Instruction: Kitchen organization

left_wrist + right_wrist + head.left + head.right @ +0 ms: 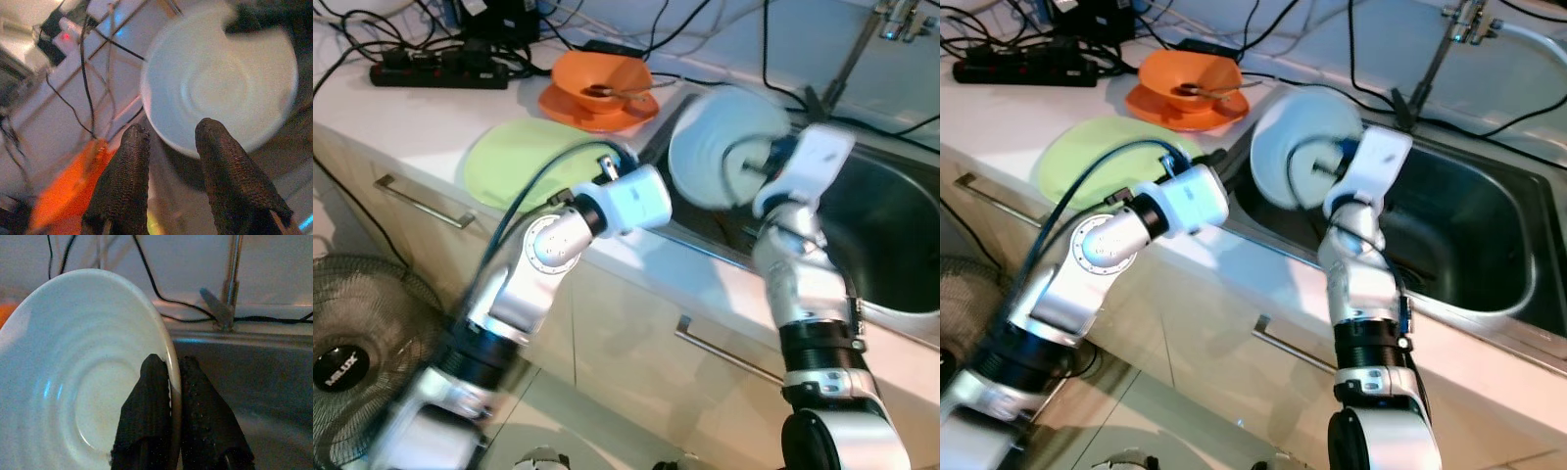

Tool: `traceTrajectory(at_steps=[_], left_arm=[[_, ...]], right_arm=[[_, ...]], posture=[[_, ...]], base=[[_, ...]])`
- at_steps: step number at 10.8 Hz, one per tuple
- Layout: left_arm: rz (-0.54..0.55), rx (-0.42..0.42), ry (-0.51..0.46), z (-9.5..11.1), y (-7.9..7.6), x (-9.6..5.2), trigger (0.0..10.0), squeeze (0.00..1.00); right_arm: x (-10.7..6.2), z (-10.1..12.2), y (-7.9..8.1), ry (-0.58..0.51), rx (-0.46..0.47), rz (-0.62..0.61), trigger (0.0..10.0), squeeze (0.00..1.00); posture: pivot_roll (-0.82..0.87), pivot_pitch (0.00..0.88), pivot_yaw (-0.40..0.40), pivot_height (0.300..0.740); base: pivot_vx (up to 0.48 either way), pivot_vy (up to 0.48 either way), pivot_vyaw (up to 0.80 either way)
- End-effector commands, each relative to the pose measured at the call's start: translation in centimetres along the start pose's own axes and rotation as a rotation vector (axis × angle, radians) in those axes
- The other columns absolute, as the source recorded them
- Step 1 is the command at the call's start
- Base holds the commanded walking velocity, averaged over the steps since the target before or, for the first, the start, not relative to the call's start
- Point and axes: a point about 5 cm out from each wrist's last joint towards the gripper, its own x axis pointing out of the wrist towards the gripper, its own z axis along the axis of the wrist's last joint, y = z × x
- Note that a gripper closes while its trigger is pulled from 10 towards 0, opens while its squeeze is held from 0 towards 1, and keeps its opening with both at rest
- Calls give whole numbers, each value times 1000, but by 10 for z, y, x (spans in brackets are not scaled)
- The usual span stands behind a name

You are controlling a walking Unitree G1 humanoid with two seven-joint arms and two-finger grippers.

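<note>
Right end effector (171, 391) pinches only the white plate's (73, 382) rim above the sink (1489, 245), so it could slip; left end effector (168, 142) hovers empty, parted.

White lettering on the black hub of the floor fan (352, 362), below the counter (431, 127), looks like "MELOX"; it is blurred.

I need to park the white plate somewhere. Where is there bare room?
The sink basin looks bare beside the white plate in the right gripper. Counter is crowded: green plate, orange dishes, power strip, cables.
</note>
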Motion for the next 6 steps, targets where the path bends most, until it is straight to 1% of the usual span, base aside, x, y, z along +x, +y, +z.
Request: traceTrajectory(at_steps=[1, 2, 3, 4, 5, 6], left_arm=[[12, -85, 0, 1, 2, -2, 10000, 0], [5, -288, 14, -1, -4, -4, 10000, 0], [-13, -375, 30, -3, -10, -7, 10000, 0], [-40, -458, 67, -4, -16, -10, 10000, 0], [-81, -497, 109, -6, -21, -11, 10000, 0], [-124, -507, 143, -8, -28, -14, 10000, 0]], right_arm=[[5, 16, -3, -76, -21, -11, 10000, 0], [11, 13, -7, -79, -84, -25, 10000, 0], [15, 11, -6, -79, -129, -8, 10000, 0], [22, 6, -5, -72, -193, 23, 10000, 0], [25, 2, -7, -60, -227, 31, 10000, 0], [28, 0, -9, -53, -268, 38, 10000, 0]], posture=[[97, 28, -92, 719], [98, 28, -92, 719], [99, 31, -93, 719], [99, 31, -90, 719], [102, 33, -91, 719], [102, 33, -91, 719]], base=[[0, 0, 0], [0, 0, 0], [0, 0, 0], [0, 0, 0], [0, 0, 0], [0, 0, 0]])
